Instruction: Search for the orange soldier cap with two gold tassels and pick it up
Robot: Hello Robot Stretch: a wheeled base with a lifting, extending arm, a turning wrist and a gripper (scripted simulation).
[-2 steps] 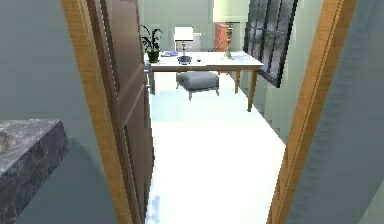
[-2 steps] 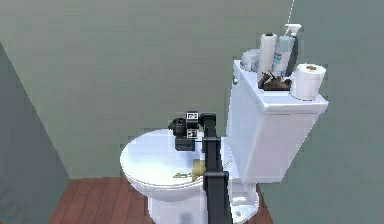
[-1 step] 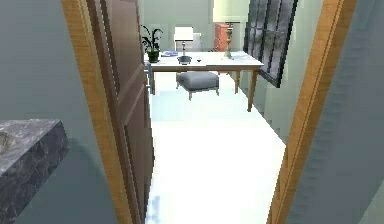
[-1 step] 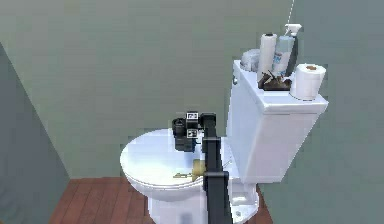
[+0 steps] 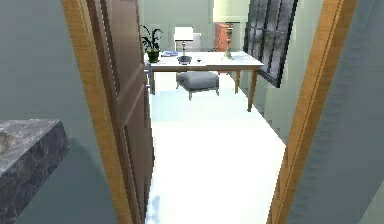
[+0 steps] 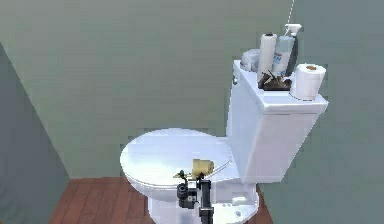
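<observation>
Dark gripper (image 6: pixel 187 187) before white toilet (image 6: pixel 262 125), load unclear

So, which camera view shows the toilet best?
The arm side view. The toilet stands there with its bowl and tank, and paper rolls on top. The forward view looks another way, past an open door at a desk.

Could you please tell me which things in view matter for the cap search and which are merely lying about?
Job: gripper; tan thing at the gripper, possibly the cap.
Lying about: toilet, paper roll, plant, stool.
</observation>
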